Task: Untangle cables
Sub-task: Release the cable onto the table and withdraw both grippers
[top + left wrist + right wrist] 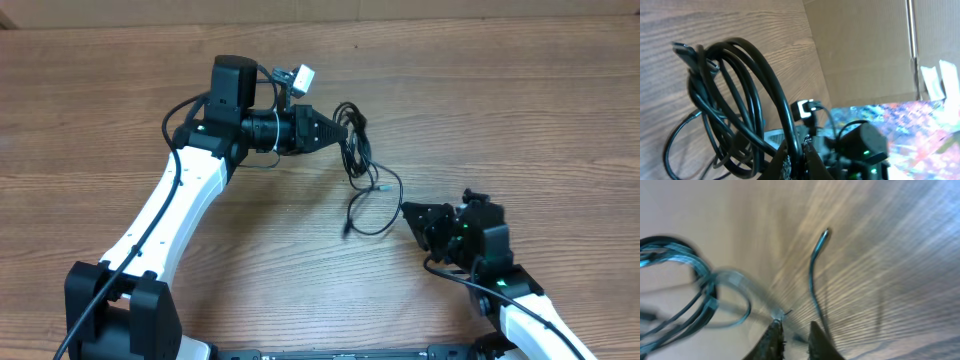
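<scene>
A bundle of thin black cables (353,140) hangs from my left gripper (338,130) above the table's middle. In the left wrist view the jaws are shut on one black strand (796,150), and the looped cables (730,100) dangle beyond them. From the bundle a loose cable (385,195) trails down onto the wood and curls toward my right gripper (403,208). The blurred right wrist view shows the right gripper (796,329) open a little, with nothing clearly between its fingers. One cable (811,275) with a small plug tip lies just past its right finger, and the bundle (690,275) hangs to the left.
The wooden table (520,100) runs under both arms. A cardboard wall (865,45) stands at the far edge, with a colourful sheet (925,125) below it. A white piece (300,75) sits on the right wrist's camera.
</scene>
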Available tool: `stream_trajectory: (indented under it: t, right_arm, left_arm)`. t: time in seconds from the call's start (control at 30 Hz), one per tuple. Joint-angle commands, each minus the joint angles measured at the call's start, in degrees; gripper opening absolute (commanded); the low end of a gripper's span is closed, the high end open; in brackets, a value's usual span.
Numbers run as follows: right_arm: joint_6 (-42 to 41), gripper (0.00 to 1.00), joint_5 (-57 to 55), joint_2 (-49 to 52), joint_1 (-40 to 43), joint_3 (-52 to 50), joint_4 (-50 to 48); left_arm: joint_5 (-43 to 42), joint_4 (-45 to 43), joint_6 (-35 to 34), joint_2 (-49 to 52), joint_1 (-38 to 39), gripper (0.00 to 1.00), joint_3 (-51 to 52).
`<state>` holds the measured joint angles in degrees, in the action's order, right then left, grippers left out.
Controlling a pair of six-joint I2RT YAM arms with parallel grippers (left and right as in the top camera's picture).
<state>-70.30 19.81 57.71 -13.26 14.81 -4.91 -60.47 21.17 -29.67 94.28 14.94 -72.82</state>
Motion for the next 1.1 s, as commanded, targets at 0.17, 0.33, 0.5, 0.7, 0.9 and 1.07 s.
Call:
stream_trajectory:
  t: [0.17, 0.33, 0.5, 0.7, 0.9, 1.07]
  right_arm:
    - [5.9, 0.29, 9.4, -6.6, 3.0, -0.5, -3.4]
    - [5.9, 0.3, 8.1, -6.5, 3.0, -0.5, -3.3]
    - [6.0, 0.33, 8.1, -6.5, 3.0, -0.5, -1.9]
    - [8.0, 0.38, 7.0, -6.5, 3.0, -0.5, 2.7]
    - [8.0, 0.46, 4.1, -6.5, 3.0, -0.5, 6.4]
    - [8.2, 0.54, 4.0, -6.5, 3.0, -0.5, 6.3]
  left_arm:
    - [2.1, 1.7, 8.2, -1.8, -0.1, 0.04, -1.9]
    - [5.2, 1.4, 6.6, -1.8, 2.8, 0.12, -1.9]
    - [27.2, 9.3, 6.6, -1.8, 5.5, 0.32, -1.9]
    - [52.9, 18.0, 6.3, -1.8, 7.0, 0.67, -1.9]
    - [54.4, 19.3, 3.9, -1.8, 7.1, 0.83, -1.9]
    - [54.5, 19.1, -2.2, -1.7, 8.2, 0.96, -1.9]
